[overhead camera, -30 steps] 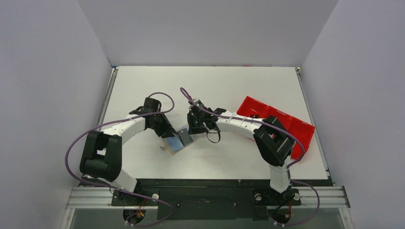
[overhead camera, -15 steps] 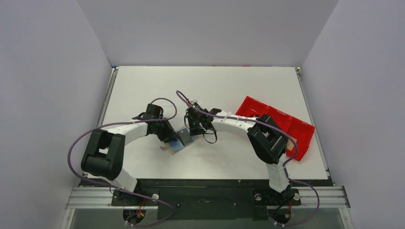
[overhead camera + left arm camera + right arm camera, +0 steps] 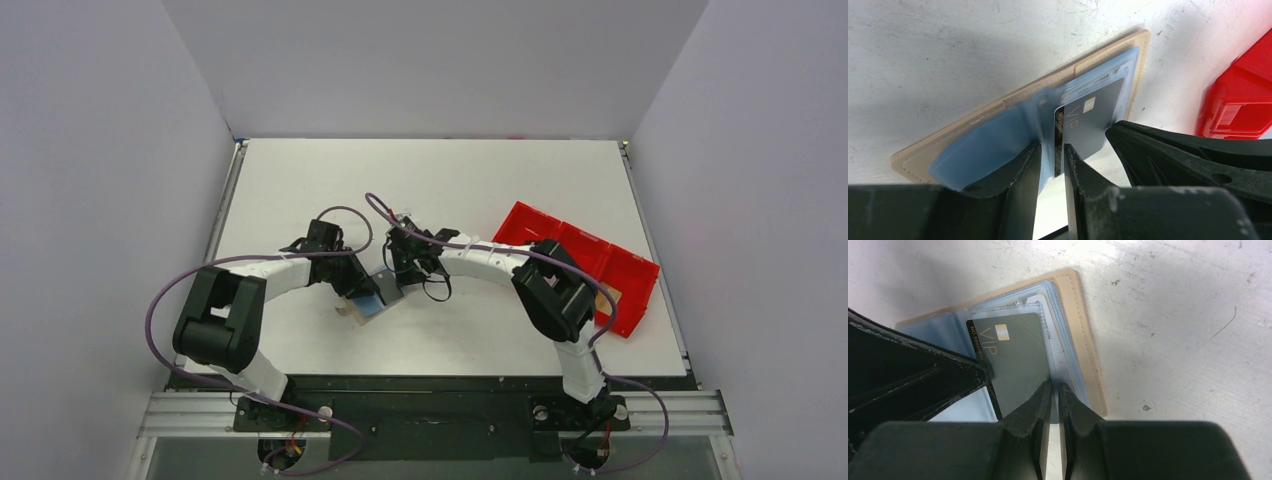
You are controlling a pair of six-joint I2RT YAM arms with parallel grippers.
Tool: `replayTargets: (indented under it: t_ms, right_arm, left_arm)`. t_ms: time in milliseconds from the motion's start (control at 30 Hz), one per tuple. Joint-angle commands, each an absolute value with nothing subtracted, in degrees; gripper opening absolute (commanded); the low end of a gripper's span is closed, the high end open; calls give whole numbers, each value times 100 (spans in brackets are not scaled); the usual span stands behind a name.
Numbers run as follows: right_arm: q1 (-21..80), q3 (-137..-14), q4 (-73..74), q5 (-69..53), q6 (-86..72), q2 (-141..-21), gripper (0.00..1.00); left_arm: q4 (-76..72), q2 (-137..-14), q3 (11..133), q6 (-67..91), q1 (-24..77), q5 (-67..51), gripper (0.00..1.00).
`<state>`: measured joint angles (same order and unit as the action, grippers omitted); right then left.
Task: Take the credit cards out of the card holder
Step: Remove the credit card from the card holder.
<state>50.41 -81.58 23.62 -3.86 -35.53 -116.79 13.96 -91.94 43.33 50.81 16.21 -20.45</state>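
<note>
The tan-brown card holder (image 3: 352,309) lies open on the table, its light blue plastic sleeves fanned out. It also shows in the left wrist view (image 3: 1093,62) and the right wrist view (image 3: 1083,330). A grey credit card marked VIP (image 3: 1018,365) (image 3: 1093,125) sits in the top sleeve. A paler card (image 3: 1046,315) peeks out behind it. My left gripper (image 3: 365,288) (image 3: 1052,160) is slightly open at the sleeve's near end, beside the card's dark edge. My right gripper (image 3: 398,272) (image 3: 1054,395) is shut on the grey card's opposite edge. The two grippers almost touch.
A red compartment tray (image 3: 580,258) (image 3: 1243,100) stands to the right of the holder, with a small tan thing (image 3: 605,297) in its near end. The right arm arches over it. Grey walls close the table on three sides.
Both grippers have shifted a little lower over the holder. The lifted blue leaf looks lower and smaller than a second ago. The left jaws stay slightly open; the right jaws are closed.
</note>
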Motion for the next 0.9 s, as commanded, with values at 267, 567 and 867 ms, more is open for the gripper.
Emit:
replayTargets:
  t_ms: [267, 567, 867]
  right_arm:
    - [5195, -8305, 2266, -432, -3595, -11882, 5]
    - [5218, -8281, 2228, -455, -3673, -11960, 2]
    - [5108, -8154, 2232, -416, -3786, -12014, 0]
  left_arm:
    - [912, -9372, 4208, 5088, 1652, -2174, 21]
    - [815, -9372, 4161, 5116, 1646, -2220, 19]
    - [795, -9155, 4044, 5116, 1628, -2257, 11]
